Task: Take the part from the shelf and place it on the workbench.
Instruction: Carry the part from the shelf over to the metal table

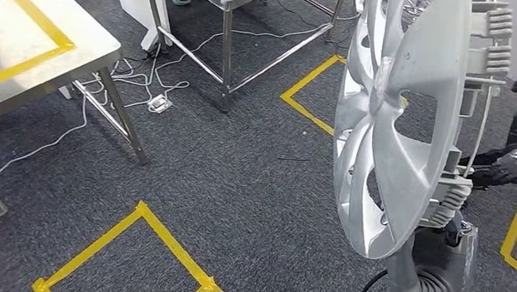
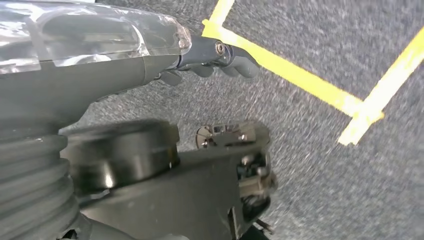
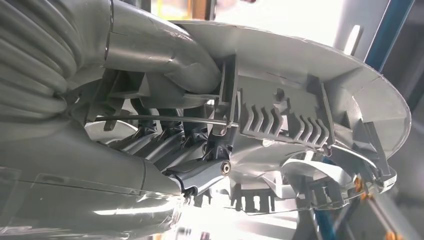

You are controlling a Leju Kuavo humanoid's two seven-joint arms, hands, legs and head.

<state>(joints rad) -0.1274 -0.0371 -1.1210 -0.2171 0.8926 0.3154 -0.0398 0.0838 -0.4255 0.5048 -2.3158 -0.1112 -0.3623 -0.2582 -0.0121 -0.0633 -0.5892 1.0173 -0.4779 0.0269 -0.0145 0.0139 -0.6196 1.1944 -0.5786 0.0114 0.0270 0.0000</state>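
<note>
Silver hubcap [image 1: 392,125] is filling the right side of my head view, standing on edge, its spoked face turned toward the left of the frame. My right hand [image 1: 450,199] is gripping it at its lower rim, near the lower right of the frame. In the right wrist view I am seeing the hand [image 3: 200,165] with its fingers [image 3: 165,142] tucked into the ribbed back of the hubcap [image 3: 310,130] and the thumb lying over the rim, so it is holding the part firmly. My left hand [image 2: 215,62] is hanging over grey carpet [image 2: 310,165], fingers curled in with nothing in them, beside yellow tape [image 2: 300,80]. A steel counter [image 1: 22,42] with a yellow outline is sitting at the upper left of the head view, well apart from the hubcap. Cables [image 1: 121,92] are trailing across the floor under it.
</note>
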